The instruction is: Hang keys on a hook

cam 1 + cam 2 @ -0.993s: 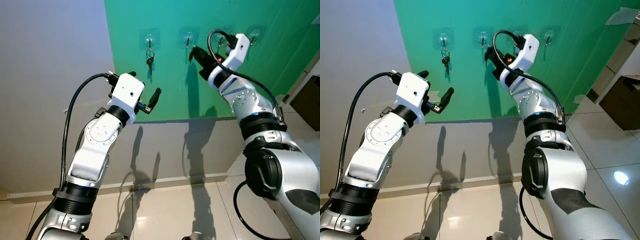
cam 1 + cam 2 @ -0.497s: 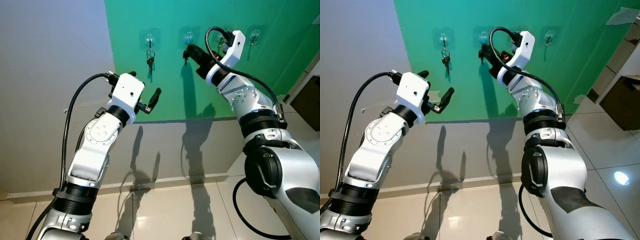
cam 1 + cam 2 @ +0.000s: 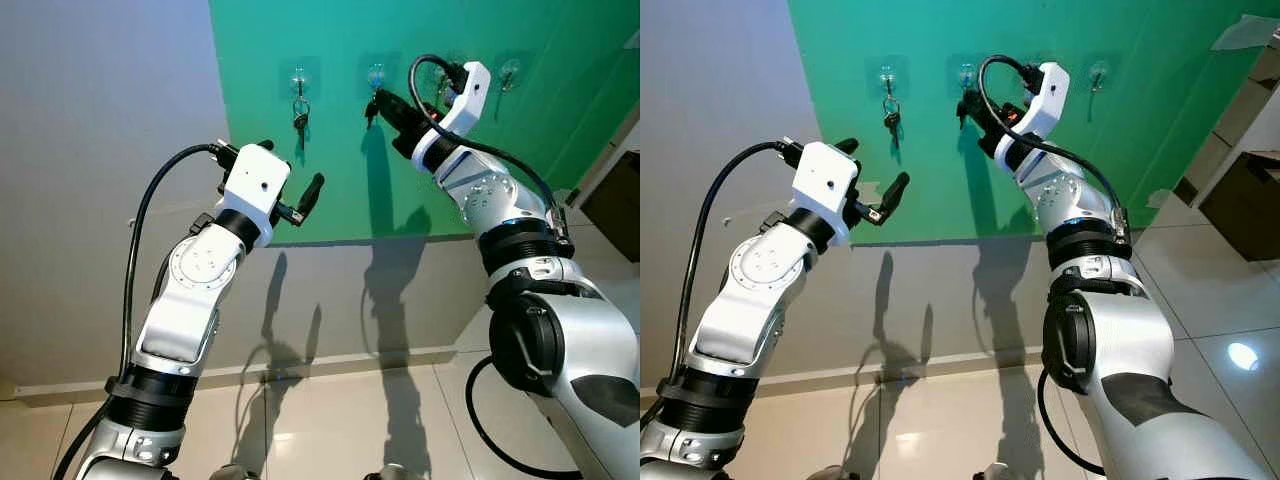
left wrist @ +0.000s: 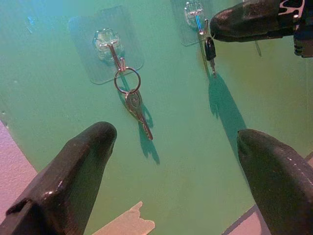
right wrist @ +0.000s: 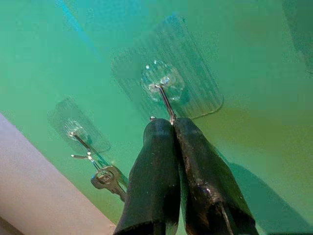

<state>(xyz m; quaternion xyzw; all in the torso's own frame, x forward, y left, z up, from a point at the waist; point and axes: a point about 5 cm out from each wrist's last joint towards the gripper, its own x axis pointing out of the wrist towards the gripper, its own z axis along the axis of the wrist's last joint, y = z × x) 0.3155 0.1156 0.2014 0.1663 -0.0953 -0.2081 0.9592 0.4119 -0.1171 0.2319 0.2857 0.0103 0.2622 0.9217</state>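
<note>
Several clear stick-on hooks line the green panel (image 3: 330, 190). A ring with silver keys (image 3: 299, 118) hangs from the leftmost hook (image 4: 106, 38). My right gripper (image 5: 170, 121) is raised to the second hook (image 5: 162, 81), its tips touching the hook's wire end. It is shut on a black-headed key (image 4: 210, 49), which dangles just under the fingertips against the panel. My left gripper (image 4: 176, 133) is open and holds nothing. It hovers off the wall, below and in front of the leftmost hook, with one black finger (image 3: 311, 191) pointing at the panel.
Another clear hook (image 3: 510, 70) sits further right on the panel. Grey wall lies left of and below the green. A dark cabinet (image 3: 615, 205) stands at the right edge, with tiled floor (image 3: 330, 420) below. A strip of tape (image 4: 129, 225) sticks to the panel's edge.
My right gripper has moved slightly left at the second hook's tip, carrying the key. It has barely shifted in the last half second. The left arm is still.
</note>
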